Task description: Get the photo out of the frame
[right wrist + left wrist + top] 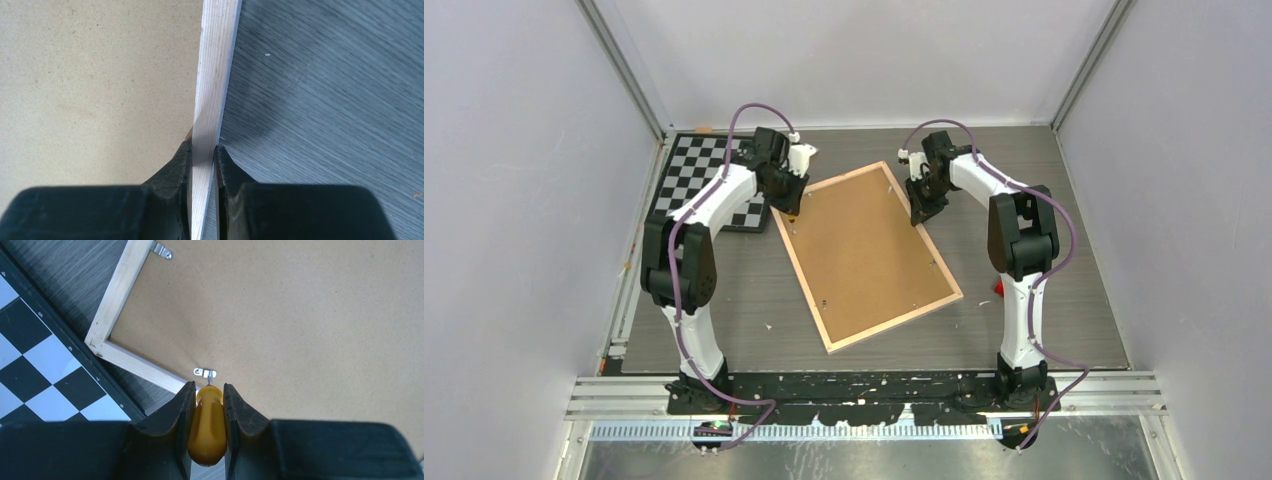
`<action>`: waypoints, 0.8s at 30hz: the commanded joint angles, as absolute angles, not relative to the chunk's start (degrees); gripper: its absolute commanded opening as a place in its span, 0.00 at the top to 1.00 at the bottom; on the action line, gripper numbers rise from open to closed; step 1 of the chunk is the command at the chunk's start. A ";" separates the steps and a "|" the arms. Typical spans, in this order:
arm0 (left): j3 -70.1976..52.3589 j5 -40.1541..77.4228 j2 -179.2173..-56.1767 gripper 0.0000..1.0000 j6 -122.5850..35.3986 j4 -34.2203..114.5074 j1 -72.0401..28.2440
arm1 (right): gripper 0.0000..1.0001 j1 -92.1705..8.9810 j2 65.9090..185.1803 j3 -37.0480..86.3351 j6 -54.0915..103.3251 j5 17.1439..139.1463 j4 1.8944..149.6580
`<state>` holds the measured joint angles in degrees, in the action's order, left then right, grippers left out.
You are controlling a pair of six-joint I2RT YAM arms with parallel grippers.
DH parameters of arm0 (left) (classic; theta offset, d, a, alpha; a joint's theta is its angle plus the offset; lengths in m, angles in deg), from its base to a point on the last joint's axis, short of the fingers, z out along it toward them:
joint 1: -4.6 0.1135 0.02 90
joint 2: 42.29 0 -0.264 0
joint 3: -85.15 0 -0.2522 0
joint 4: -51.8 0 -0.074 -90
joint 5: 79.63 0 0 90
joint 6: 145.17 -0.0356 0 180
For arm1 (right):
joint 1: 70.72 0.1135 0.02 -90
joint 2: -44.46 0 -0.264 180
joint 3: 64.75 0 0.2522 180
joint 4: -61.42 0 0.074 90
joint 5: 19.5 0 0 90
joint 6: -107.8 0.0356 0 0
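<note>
The frame [864, 255] lies face down on the table, its brown fibreboard back and pale wood rim [215, 75] showing. The photo is hidden under that panel. My left gripper [209, 390] is shut on a yellow tool handle [207, 425] at the frame's left edge [792, 212]. The tool's thin metal tip touches a small metal clip [205, 373] on the panel, just inside the rim. My right gripper [202, 150] is shut on the wood rim at the frame's far right edge [918, 215], one finger on the panel side and one on the table side.
A black-and-white checkerboard [699, 180] lies at the back left, just beside the frame's corner [97, 347]. Another metal clip [162, 250] sits just inside the rim further along. A small red thing [998, 289] shows by the right arm. Walls enclose three sides.
</note>
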<state>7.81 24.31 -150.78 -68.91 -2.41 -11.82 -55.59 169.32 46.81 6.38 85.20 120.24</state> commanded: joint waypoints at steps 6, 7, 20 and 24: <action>4.67 23.94 -149.10 1.00 -65.58 7.42 -11.91 | 0.99 -55.87 171.87 44.37 6.19 83.25 120.17; 4.65 24.18 -149.00 1.00 -65.15 8.04 -11.66 | 1.00 -55.83 171.89 44.37 6.27 83.27 120.14; 4.48 25.27 -147.30 1.00 -62.47 13.81 -10.66 | 0.99 -55.74 171.86 44.46 6.48 82.98 119.92; 5.12 26.40 -146.87 1.00 -62.00 13.59 -10.37 | 0.99 -55.72 171.99 44.46 5.43 82.94 119.99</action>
<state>4.67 24.63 -150.49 -63.14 9.96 -10.97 -55.63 169.32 46.81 7.19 85.20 120.22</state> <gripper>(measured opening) 0.239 0.190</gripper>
